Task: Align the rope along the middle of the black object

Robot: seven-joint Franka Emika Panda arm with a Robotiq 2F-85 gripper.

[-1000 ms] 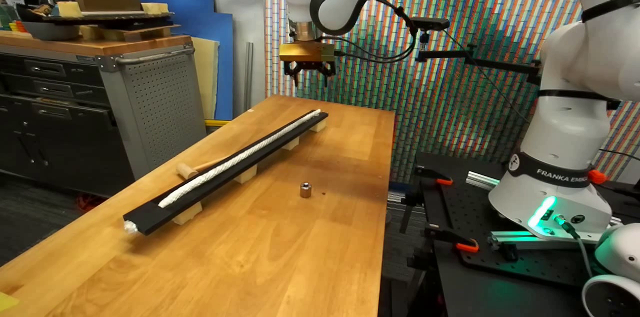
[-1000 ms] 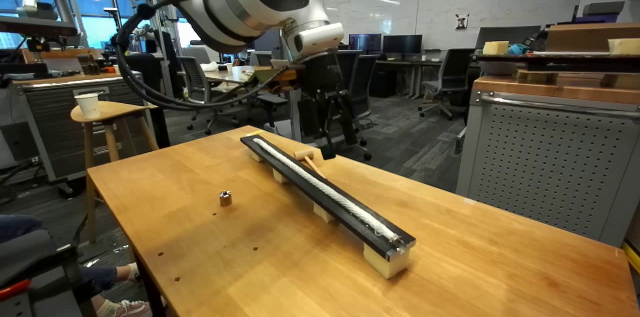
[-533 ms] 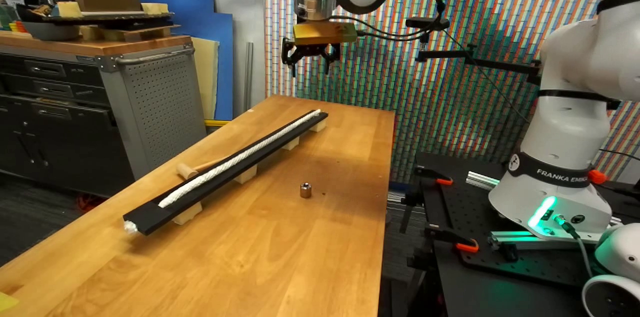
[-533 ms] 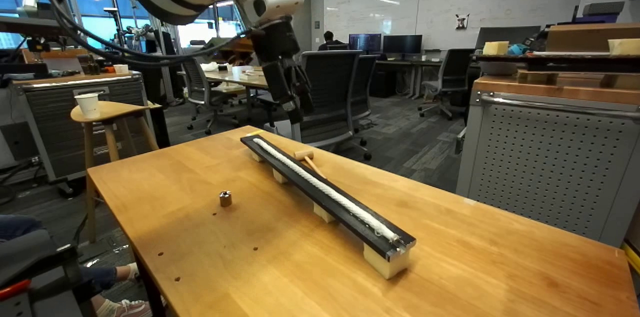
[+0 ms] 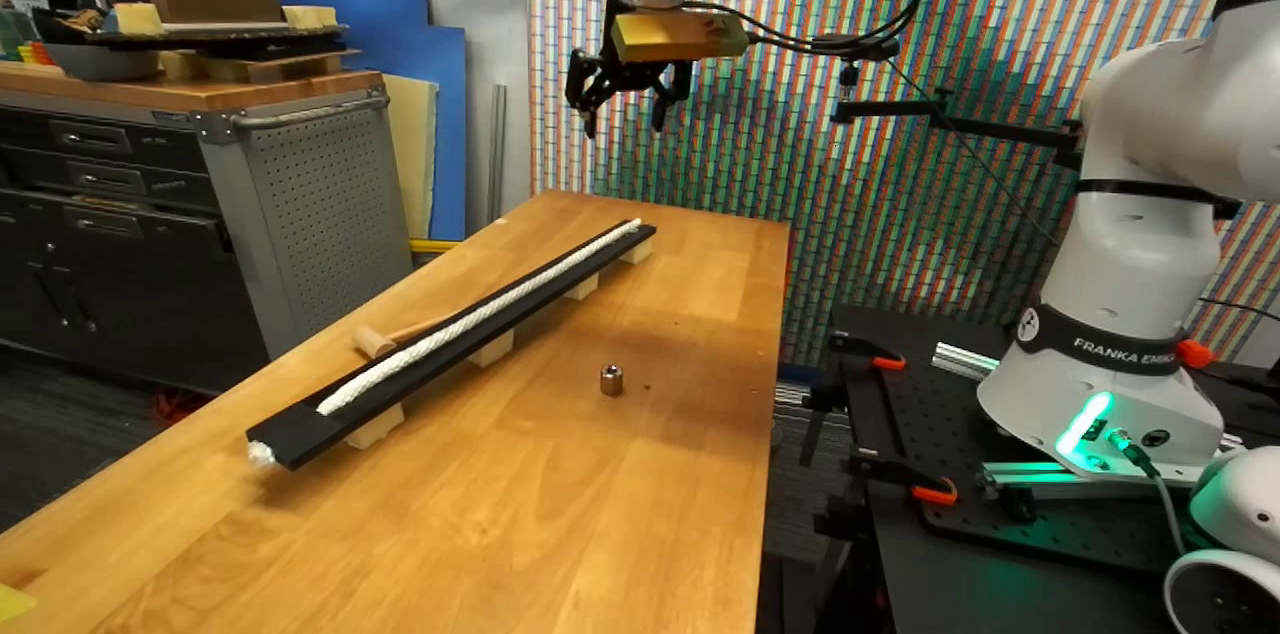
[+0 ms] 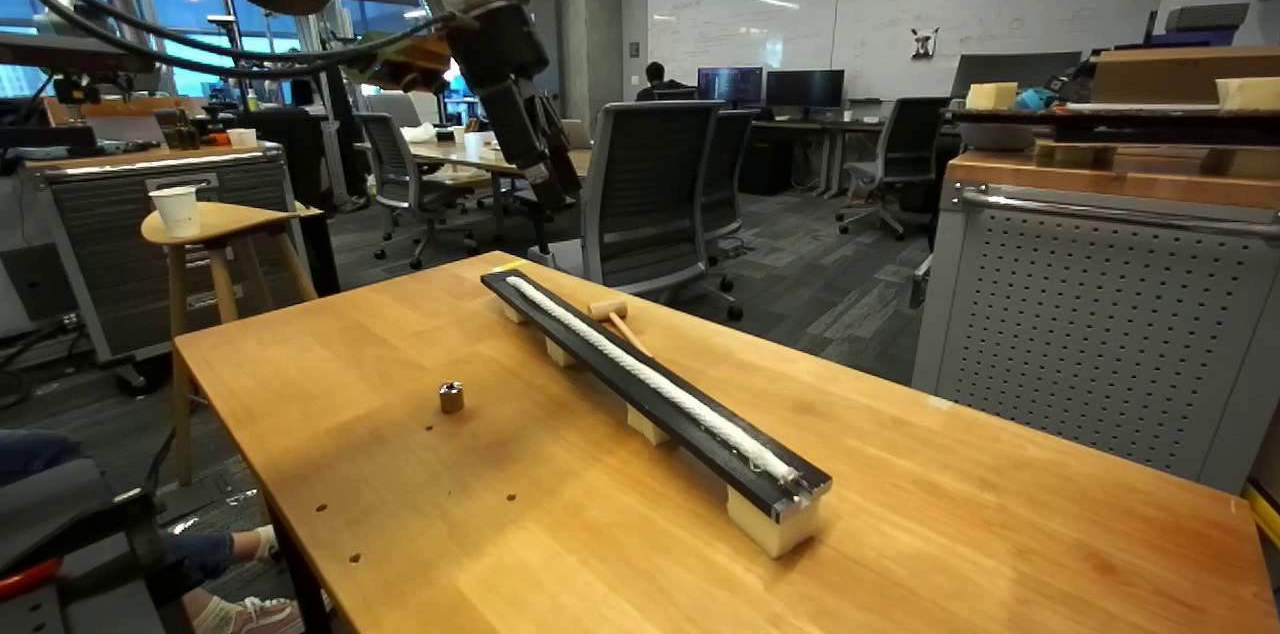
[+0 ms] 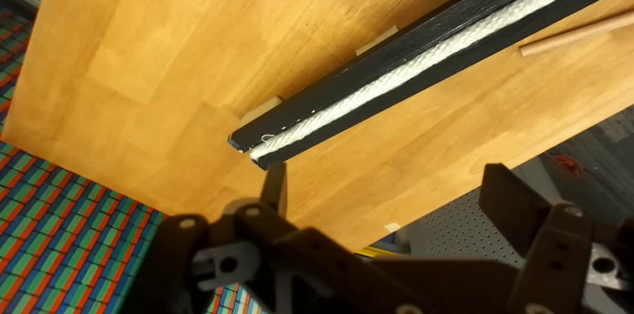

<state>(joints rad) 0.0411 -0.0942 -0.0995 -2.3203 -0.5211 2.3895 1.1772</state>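
The white rope (image 5: 455,329) lies lengthwise on top of the long black bar (image 5: 305,429). In an exterior view the rope (image 6: 650,377) runs nearly straight along the bar (image 6: 765,491). In the wrist view the rope (image 7: 381,85) lies a little off the middle of the bar (image 7: 317,98) at its end, with a loose thread there. In an exterior view, bare black shows past one rope end and a white tuft (image 5: 261,454) hangs at the bar's end. My gripper (image 5: 625,127) is open and empty, well above the table and apart from both; it also shows in the wrist view (image 7: 386,168).
Several pale blocks (image 6: 775,524) hold the bar above the wooden table (image 5: 560,514). A wooden mallet (image 5: 373,342) lies beside the bar. A small metal cylinder (image 5: 611,380) stands on the table. A grey cabinet (image 6: 1080,324) stands beyond the table's edge.
My gripper has risen and moved away from the bar, upward in an exterior view and to the left in the other. Rope and bar have not moved.
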